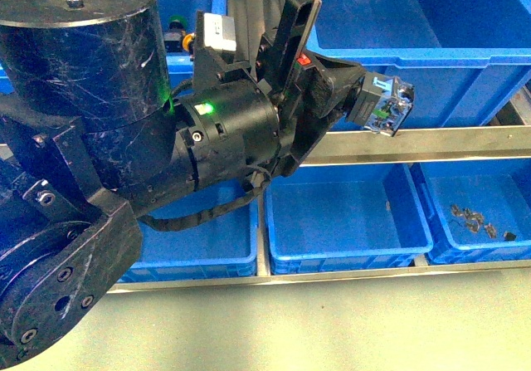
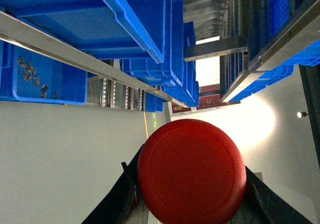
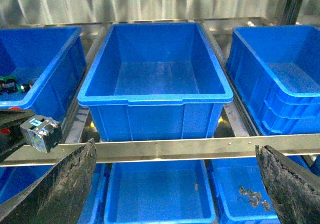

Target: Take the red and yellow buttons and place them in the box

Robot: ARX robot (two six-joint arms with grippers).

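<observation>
Left wrist camera tight on red button; parts bin common to all views.

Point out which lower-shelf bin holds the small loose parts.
The right-hand lower bin: small dark parts lie on its floor; the middle bin shows only a speck.

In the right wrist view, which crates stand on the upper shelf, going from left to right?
Crate with green-capped parts inside → smooth-fronted empty crate → ridged-front crate.
</observation>
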